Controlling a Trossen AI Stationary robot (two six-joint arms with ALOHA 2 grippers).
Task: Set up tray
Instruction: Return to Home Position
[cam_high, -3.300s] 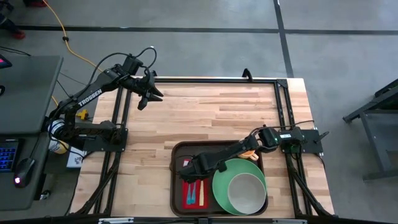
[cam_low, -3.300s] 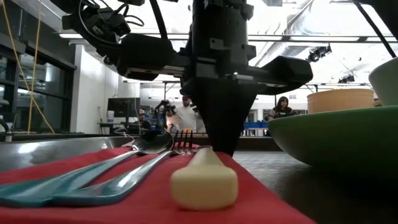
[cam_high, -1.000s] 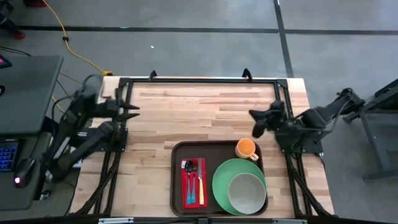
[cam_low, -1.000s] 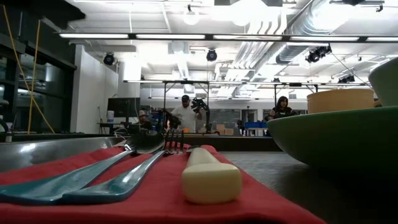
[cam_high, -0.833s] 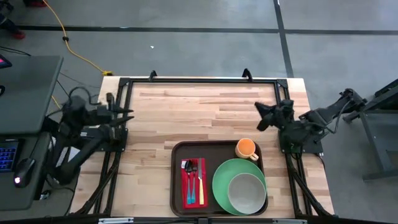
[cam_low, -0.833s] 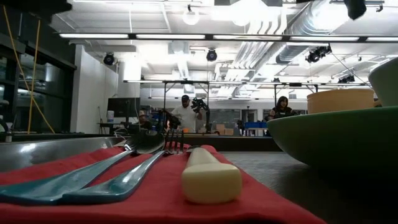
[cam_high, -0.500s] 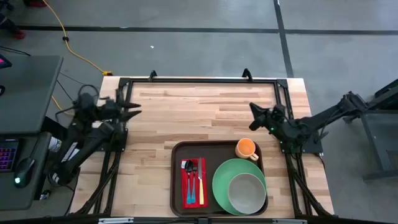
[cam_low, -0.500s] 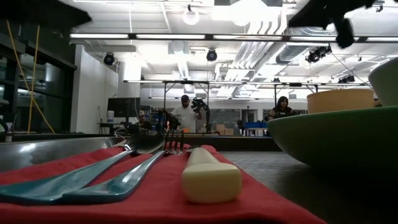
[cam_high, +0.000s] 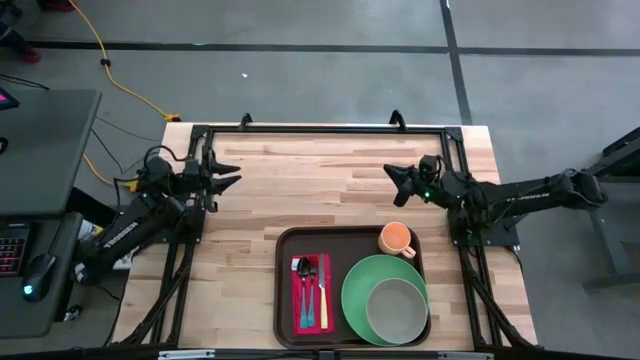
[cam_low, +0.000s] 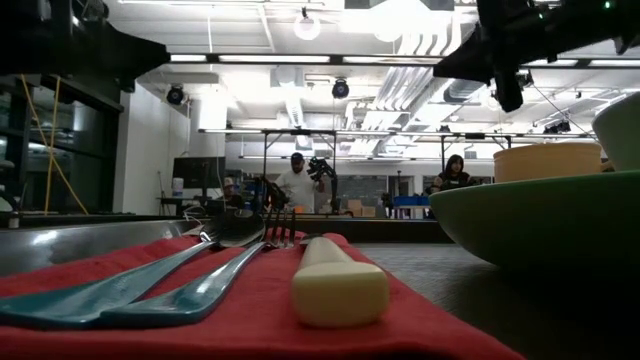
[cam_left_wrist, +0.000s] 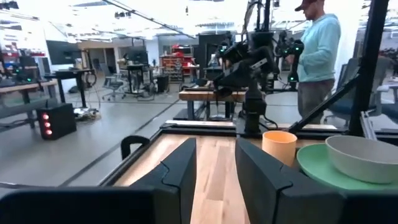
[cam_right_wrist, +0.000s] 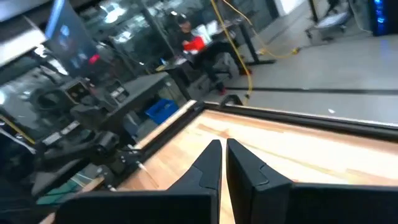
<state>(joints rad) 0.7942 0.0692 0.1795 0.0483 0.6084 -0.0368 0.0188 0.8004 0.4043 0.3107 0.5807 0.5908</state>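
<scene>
The dark brown tray (cam_high: 284, 262) lies at the table's near middle. On it are a red napkin (cam_high: 300, 300) with a spoon, a fork and a cream-handled knife (cam_low: 340, 285), a green plate (cam_high: 356, 290) bearing a beige bowl (cam_high: 397, 308), and an orange cup (cam_high: 396, 238). My left gripper (cam_high: 232, 176) hangs open above the table's left edge, pointing level toward the right (cam_left_wrist: 214, 149). My right gripper (cam_high: 389, 173) is shut, level, above the bare wood beyond the tray's far right corner (cam_right_wrist: 222, 152). Neither touches anything.
Bare wood (cam_high: 320, 190) spreads between the two grippers and the tray's far rim. A black metal frame (cam_high: 320, 129) runs along the table's far edge and sides. A person (cam_left_wrist: 317, 50) stands in the room behind my right arm.
Both arms have flattened out. My right gripper has tipped from pointing downward to level and gone away from the tray toward the table's right, staying shut. My left gripper has shifted slightly toward the left. Nothing on the tray has moved.
</scene>
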